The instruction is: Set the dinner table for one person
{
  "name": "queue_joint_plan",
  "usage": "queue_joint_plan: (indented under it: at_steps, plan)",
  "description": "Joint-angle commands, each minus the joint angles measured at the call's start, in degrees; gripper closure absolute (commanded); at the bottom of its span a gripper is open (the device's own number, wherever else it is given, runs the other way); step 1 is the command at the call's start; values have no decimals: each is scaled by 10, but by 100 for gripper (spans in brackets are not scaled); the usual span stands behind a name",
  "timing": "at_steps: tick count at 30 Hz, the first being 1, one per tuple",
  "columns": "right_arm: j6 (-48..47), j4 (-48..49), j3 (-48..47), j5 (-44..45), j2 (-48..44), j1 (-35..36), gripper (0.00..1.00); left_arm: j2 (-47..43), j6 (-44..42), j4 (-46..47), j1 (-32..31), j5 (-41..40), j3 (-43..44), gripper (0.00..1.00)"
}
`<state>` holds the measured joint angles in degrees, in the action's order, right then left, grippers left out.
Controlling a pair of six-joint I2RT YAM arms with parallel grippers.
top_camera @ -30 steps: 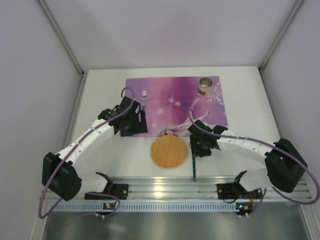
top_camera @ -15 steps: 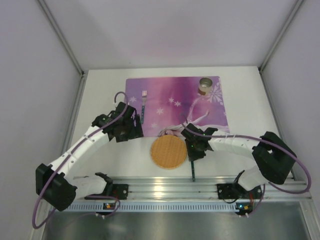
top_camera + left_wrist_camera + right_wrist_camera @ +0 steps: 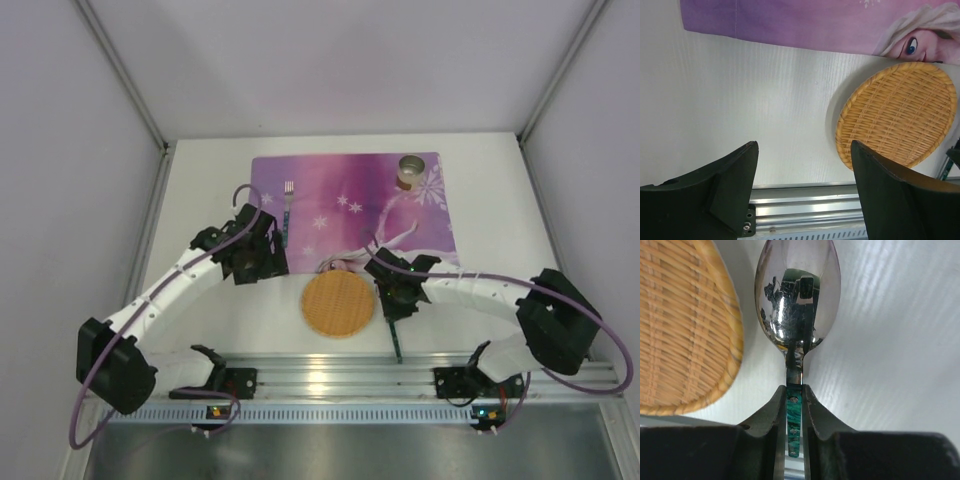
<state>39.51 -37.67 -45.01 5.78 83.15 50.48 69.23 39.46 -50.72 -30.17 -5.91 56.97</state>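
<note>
The spoon (image 3: 797, 295) is shifted slightly rightward since earlier, its green handle clamped in the right gripper (image 3: 795, 407) beside the wicker plate (image 3: 685, 325). The left gripper (image 3: 804, 150) is held spread and empty above the dinner table (image 3: 740, 100).

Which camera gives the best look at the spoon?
Right wrist: the spoon fills the frame, bowl up close, green handle pinched in the right gripper. The top view shows only its thin handle past the gripper; the left wrist, perhaps a green sliver at its right edge.
</note>
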Motion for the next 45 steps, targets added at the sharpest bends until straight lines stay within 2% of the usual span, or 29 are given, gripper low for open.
queue_joint_plan:
  at_steps: [1, 2, 6, 10, 12, 16, 20, 24, 30, 34, 45]
  plan:
    - [-15, -102, -31, 47, -76, 9, 100, 21, -11, 29, -2, -9, 5, 20]
    - [-21, -140, -45, 61, -85, 8, 100, 27, -12, 32, -2, -10, 13, 20]
    - [-55, -188, -135, 104, -96, -20, 100, 60, -25, 45, -1, -13, 39, 20]
    - [-117, -193, -212, 107, -55, -102, 100, 105, -44, 55, -1, -23, 73, 20]
    - [-161, -186, -268, 95, -8, -153, 100, 121, -51, 56, -1, -31, 95, 20]
    - [-214, -174, -385, 83, 91, -208, 100, 162, -71, 62, 2, -37, 127, 20]
    - [-243, -173, -507, 59, 231, -231, 100, 195, -83, 69, 12, -31, 158, 20]
    - [-221, -181, -632, -1, 339, -260, 100, 224, -93, 70, 16, -20, 184, 20]
    - [-194, -182, -761, -22, 455, -289, 100, 263, -111, 66, 20, -13, 219, 20]
    - [-186, -184, -784, -24, 490, -298, 100, 289, -122, 58, 26, -10, 240, 21]
    - [-181, -159, -757, -18, 522, -300, 100, 325, -131, 54, 33, 5, 278, 21]
